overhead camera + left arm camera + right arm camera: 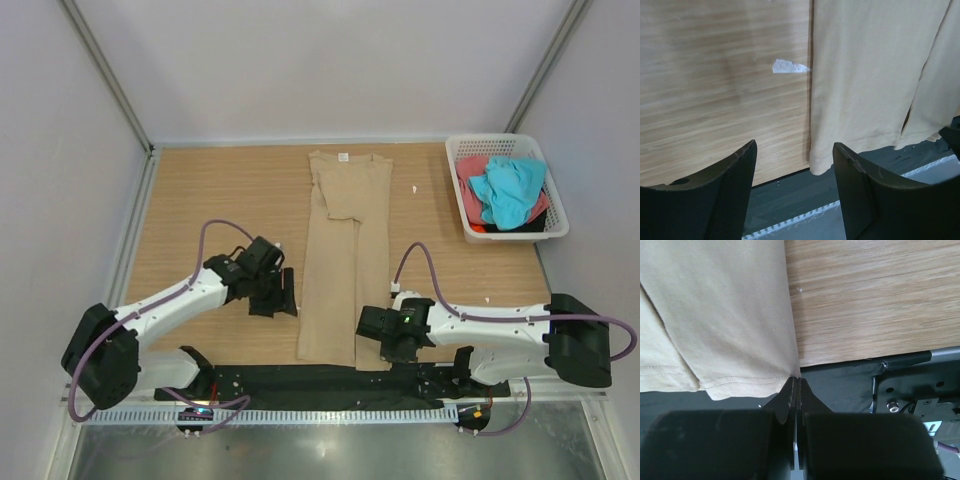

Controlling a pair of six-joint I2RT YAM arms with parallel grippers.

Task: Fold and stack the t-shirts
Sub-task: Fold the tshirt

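Working from the tan t-shirt (345,260) as your marker: it lies on the bench (220,190) as a long strip with both sides folded in. Its white neck label (343,156) is at the far end, and its hem hangs just over the bench's near edge onto the black strip (300,380).

Your right pincer (796,385) sits at the shirt's right hem corner with its fingers pressed flat together. The cloth ends exactly at the tips, so you cannot tell whether it has a real bite, a few threads, or nothing. Your left pincer (795,150) hangs just above the shirt's left hem corner, jaws well apart, holding nothing.

Off the shirt's far right side, well apart from it, the white basket (515,235) holds the turquoise t-shirt (508,190) on top of the coral-red t-shirt (472,170).

The likely next step is carrying the hem up toward the collar, and that is where it can go wrong. If you lift on so thin a hold at the right, the corner may slip out and the fold will drop back. If you lift the right before the left grips, the strip may twist and the folded-in sides may open. The left jaws straddle the shirt's edge, so closing there could catch only the top layer or scrape bare bench. Make both holds sure, then raise them together.
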